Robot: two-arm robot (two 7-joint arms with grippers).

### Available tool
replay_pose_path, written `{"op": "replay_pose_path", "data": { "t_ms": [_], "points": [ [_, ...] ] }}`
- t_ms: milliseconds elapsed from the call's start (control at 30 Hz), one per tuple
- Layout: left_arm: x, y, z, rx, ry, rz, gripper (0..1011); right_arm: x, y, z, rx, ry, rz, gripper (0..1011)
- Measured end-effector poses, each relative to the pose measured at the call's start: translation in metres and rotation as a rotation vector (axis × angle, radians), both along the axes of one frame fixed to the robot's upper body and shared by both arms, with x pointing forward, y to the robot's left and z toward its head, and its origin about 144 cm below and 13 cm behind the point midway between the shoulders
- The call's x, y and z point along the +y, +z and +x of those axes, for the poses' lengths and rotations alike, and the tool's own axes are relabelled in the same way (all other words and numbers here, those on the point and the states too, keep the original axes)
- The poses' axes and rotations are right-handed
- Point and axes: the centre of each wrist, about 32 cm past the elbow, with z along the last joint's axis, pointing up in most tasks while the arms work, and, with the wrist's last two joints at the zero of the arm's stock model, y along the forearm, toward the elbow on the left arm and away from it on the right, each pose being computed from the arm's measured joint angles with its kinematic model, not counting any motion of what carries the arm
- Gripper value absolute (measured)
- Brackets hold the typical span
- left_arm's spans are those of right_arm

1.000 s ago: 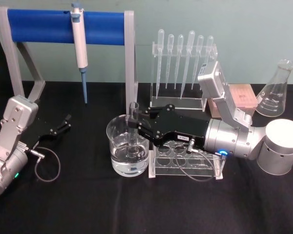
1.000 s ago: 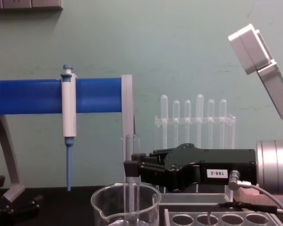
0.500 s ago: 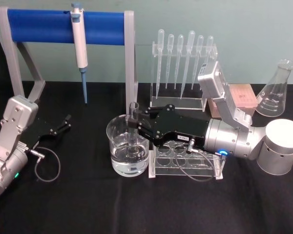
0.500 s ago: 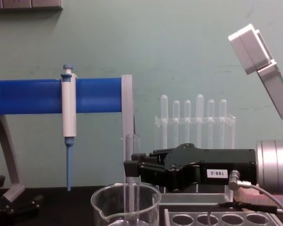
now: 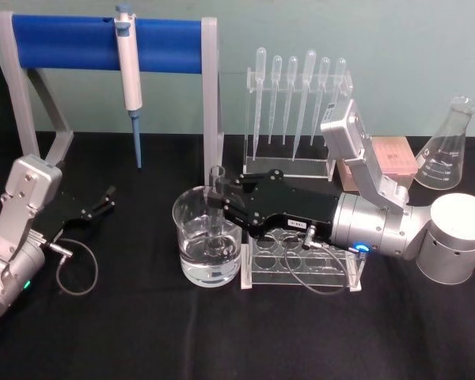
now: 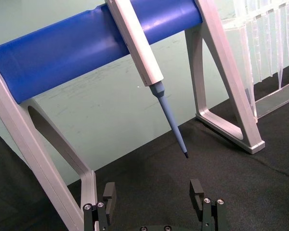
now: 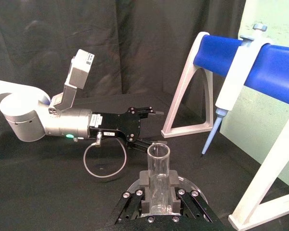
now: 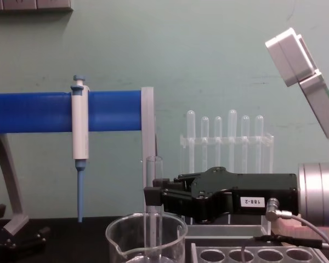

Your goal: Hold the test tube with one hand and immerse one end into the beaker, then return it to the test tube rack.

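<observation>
Test tube [image 5: 215,228] in beaker [image 5: 183,231], R hand [image 5: 216,199] gripping; rack [image 5: 250,271] beside.

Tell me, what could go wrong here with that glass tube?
1. The right end effector pinches the tube near its top; the glass could slip or tilt.
2. The tube stands inside the beaker, so a sideways move before lifting clear might knock the rim and spill water.
3. The rack sits beside the beaker; a low swing could bump it.
The left end effector rests open, far off.
</observation>
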Motion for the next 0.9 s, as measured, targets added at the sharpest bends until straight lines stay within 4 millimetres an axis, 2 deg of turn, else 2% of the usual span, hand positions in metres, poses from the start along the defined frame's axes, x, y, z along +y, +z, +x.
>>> {"op": "replay_pose_path", "data": {
  "t_ms": [900],
  "points": [
    [0.0000, 0.0000, 0.0000, 0.000, 0.000, 0.000, 1000, 0.0000, 0.0000, 0.0000, 0.000, 0.000, 0.000, 233]
  ]
}}
